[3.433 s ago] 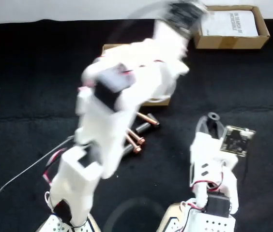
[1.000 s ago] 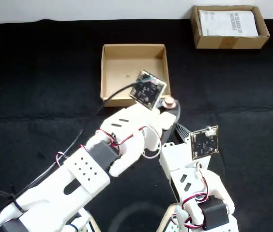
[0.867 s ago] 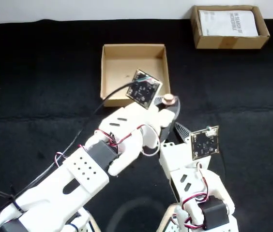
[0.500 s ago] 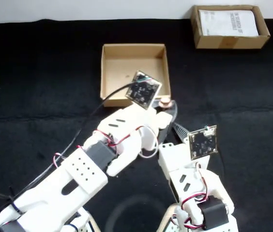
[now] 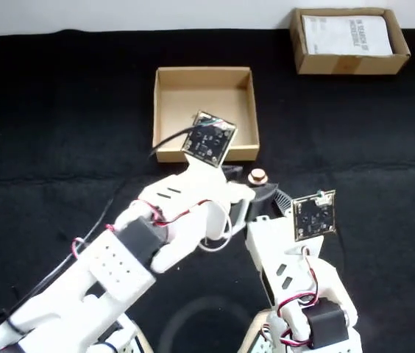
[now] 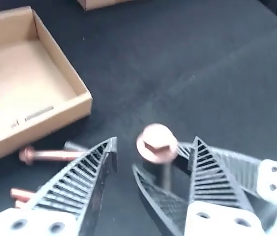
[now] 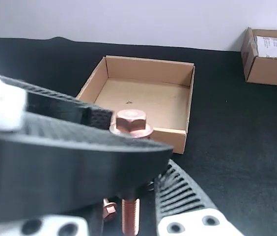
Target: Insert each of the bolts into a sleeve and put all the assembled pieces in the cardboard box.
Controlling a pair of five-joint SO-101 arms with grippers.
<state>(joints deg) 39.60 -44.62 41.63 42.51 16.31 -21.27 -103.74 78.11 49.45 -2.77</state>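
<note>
Workpiece: bolt is held upright, head up, over the black cloth. It sits outside the cardboard box, at about 5 o'clock from the box's near right corner. Bare copper thread is seen below the head in the right wrist view.
Right arm: right gripper is judged to be clamped on the bolt's shank just under the head, with its two ribbed fingers pressed to it.
Left arm: left gripper is set with its fingers apart near the bolt head. A clear gap is seen at one tip, and nothing is gripped.
Spares: loose bolts lie flat on the cloth just beside the outer face of the box's near wall.
Background: a second box with a printed sheet inside stands at 1 o'clock on the table, well apart.
Stage: the task is judged to be past its start, since a piece is seen in the cardboard box.
Risk, slip: the bolt could be tipped or dropped if the clamp on its thread is narrow and a sleeve is pushed on off-axis.
Risk, collision: the two grippers are crowded close together, so the bolt could be knocked askew if the left gripper is closed or swung.
Risk, scatter: the loose bolts could be swept under an arm or rolled away by a low pass.
</note>
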